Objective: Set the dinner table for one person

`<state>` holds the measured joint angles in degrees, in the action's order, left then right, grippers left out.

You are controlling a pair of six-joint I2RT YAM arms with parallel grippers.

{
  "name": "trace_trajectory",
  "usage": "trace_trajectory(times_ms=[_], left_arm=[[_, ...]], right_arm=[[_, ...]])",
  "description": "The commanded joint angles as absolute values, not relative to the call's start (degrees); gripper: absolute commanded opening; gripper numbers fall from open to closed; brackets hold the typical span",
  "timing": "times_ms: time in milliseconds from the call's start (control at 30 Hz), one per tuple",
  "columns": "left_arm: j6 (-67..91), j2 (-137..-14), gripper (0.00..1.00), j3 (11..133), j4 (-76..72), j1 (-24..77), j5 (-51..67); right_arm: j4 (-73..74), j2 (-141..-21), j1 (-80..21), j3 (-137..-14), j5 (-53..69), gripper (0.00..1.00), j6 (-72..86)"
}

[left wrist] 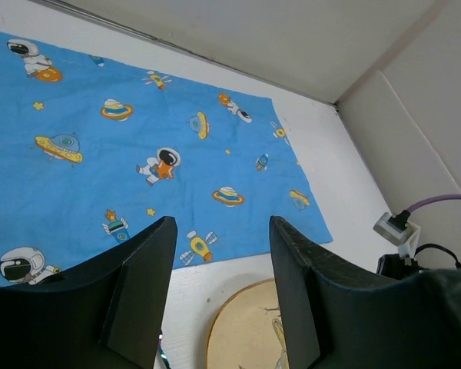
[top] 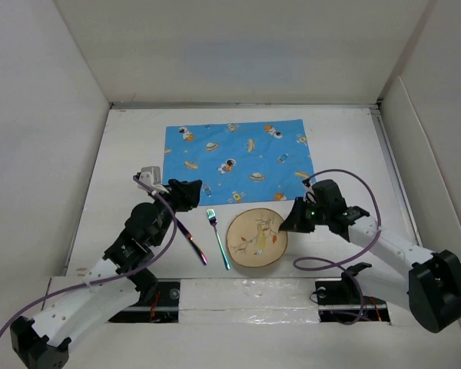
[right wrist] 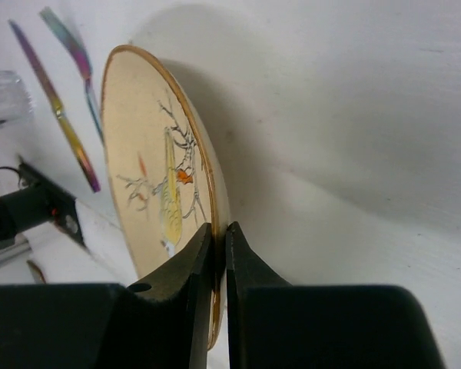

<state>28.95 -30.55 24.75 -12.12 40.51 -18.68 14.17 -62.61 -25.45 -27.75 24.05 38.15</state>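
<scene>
A round cream plate (top: pixel 256 237) with a bird drawing is held up off the white dinner table (top: pixel 346 146), near its front edge. My right gripper (top: pixel 292 217) is shut on the plate's right rim; the right wrist view shows the rim of the plate (right wrist: pixel 154 177) pinched between the two fingers of that gripper (right wrist: pixel 220 240). My left gripper (top: pixel 197 194) hovers open and empty above the table, left of the plate. In its wrist view the left gripper (left wrist: pixel 223 224) frames the plate's (left wrist: pixel 246 330) edge and the blue placemat (left wrist: pixel 138 146).
The blue astronaut placemat (top: pixel 238 160) lies flat behind the plate. An iridescent fork (top: pixel 218 237) and knife (top: pixel 190 237) lie left of the plate, also seen as fork (right wrist: pixel 71 48) and knife (right wrist: pixel 55 108). White walls enclose the table. A purple cable (top: pixel 323 265) loops by the right arm.
</scene>
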Motion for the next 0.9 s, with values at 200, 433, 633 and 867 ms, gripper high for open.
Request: trace_trajectory(times_ms=[200,433,633,867], left_arm=[[29.4,-24.4,0.50,22.2,-12.7,40.8,-25.8],[29.5,-21.7,0.53,21.2,-12.7,40.8,-27.1],[29.4,-24.1,0.53,22.0,-12.7,40.8,-27.0],[29.0,-24.6,0.53,21.7,-13.4,40.8,-26.4]], right_arm=[[-5.2,-68.4,-23.6,-40.9,40.0,0.00,42.8],[-15.6,-86.2,-21.5,-55.2,35.5,0.00,42.6],[-21.4,-101.7,-18.2,-66.6,35.7,0.00,44.6],[-20.0,-114.2,-17.6,-79.1,34.6,0.00,45.4]])
